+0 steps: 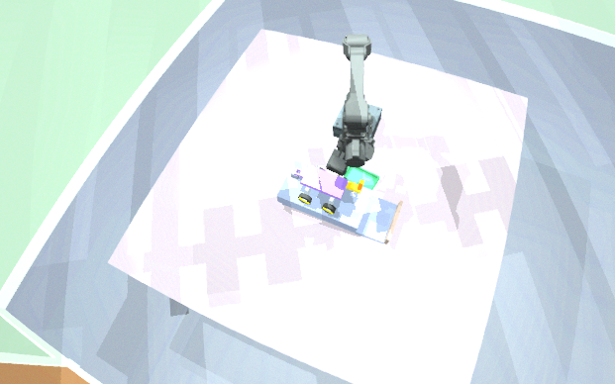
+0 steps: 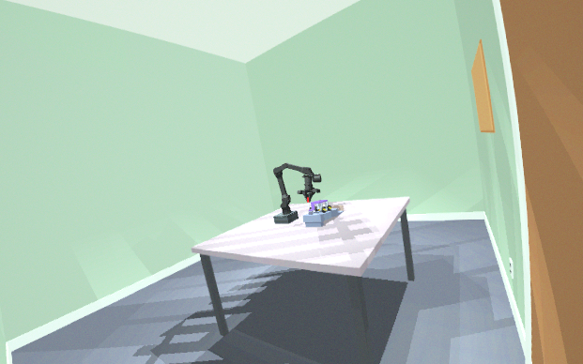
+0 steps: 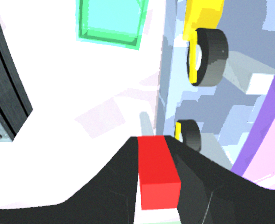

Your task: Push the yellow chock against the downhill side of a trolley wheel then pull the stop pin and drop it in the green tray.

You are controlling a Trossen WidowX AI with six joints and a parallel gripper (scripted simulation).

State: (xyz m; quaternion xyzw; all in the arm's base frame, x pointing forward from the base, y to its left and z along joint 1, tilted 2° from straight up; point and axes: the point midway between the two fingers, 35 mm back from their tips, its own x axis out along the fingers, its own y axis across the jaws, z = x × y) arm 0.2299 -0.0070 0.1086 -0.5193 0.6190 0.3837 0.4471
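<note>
My gripper is shut on the red-headed stop pin, above the table beside the ramp. Its fingertips are hidden in the top view. The pale pin shaft shows beyond the red head in the wrist view. The trolley stands on the ramp. The yellow chock, with its orange handle, lies against the downhill side of a near-side wheel; its black base is not visible. The green tray lies beside the ramp.
The robot's base stands on the table across from the ramp. A wooden end stop crosses the ramp's downhill end. The empty pin bracket is at the uphill end.
</note>
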